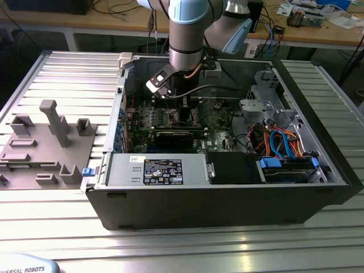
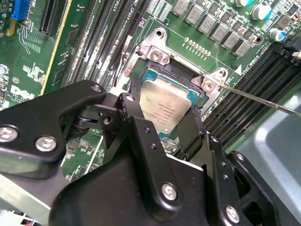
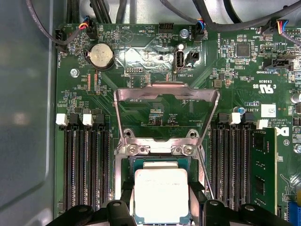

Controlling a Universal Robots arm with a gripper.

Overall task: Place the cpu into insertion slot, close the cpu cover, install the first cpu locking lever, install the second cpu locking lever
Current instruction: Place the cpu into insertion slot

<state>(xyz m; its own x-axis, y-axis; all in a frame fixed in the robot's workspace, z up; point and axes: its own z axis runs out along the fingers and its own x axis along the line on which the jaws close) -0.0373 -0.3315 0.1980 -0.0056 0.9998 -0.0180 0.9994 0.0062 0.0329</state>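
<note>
We see the gripper grasping the cpu at the insertion slot, cpu cover raised for access.

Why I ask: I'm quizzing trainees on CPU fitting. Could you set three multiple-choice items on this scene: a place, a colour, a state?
1. Where is the cpu?
A) on a memory slot
B) in the gripper, at the insertion slot
C) outside the case

2. What colour is the circuit board?
A) green
B) red
C) white

3. How is the cpu cover?
A) shut over the cpu
B) taken off the board
C) swung open

Answers:
1 B, the gripper clamps two sides of the cpu at the insertion slot in both wrist views.
2 A, green surrounds the insertion slot.
3 C, its frame is tipped back off the insertion slot, with board showing through its window.
</note>
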